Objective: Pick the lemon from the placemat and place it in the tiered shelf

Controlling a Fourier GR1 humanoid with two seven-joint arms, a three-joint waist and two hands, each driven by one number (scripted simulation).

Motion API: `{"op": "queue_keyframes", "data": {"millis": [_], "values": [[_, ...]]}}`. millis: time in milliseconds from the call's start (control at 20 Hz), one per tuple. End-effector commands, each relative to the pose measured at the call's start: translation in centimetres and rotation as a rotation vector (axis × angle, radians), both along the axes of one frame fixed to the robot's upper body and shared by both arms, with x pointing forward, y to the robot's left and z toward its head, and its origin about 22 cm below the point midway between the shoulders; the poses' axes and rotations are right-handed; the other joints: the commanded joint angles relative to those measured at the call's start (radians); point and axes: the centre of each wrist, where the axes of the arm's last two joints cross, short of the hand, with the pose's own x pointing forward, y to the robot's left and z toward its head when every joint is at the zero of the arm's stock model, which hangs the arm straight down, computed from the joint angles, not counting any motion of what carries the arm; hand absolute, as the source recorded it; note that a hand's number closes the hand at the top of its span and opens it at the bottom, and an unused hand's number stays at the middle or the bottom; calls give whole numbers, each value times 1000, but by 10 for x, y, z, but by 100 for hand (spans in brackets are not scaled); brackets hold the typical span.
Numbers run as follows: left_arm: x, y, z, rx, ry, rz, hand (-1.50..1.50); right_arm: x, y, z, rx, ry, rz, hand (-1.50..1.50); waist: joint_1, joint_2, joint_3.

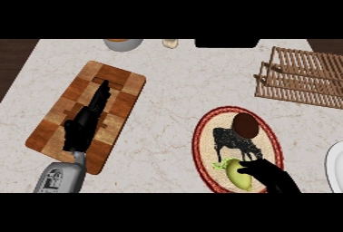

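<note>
A yellow-green lemon point(237, 174) lies on the near part of an oval placemat point(204, 140) with a red rim and a black cow picture. My right hand point(271, 177) comes in from the lower right, its fingers curled against the lemon's right side. The wooden tiered shelf point(301, 77) stands at the far right of the counter. My left hand point(84, 122) rests open over a wooden cutting board, fingers pointing away.
A brown round object point(246, 125) sits on the placemat's far part. The checkered cutting board point(87, 115) lies at the left. A grey bowl point(122, 43) and a small pale object point(170, 43) stand at the back edge; a white rim point(334, 165) shows at right.
</note>
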Motion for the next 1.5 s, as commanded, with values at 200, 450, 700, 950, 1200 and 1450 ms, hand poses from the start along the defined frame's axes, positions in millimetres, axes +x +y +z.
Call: {"op": "queue_keyframes", "data": {"millis": [200,450,700,950,1200,1450], "values": [[0,-1,16,14,-6,-11,0,0,11,-25,-7,-87,-18,150,5,4,13],[7,-16,2,-11,4,-8,0,18,26,7,-87,140,-241,150,5,10,9],[9,-11,8,3,-7,-16,0,39,36,26,-151,388,-492,150,19,11,8],[7,-4,6,-8,-9,3,0,59,68,85,83,350,-493,150,4,4,12],[4,-12,14,-6,10,-1,0,43,85,149,286,205,-516,150,-3,0,12],[6,-3,-9,11,-4,9,0,40,76,198,316,57,-579,150,-4,5,12]]}}
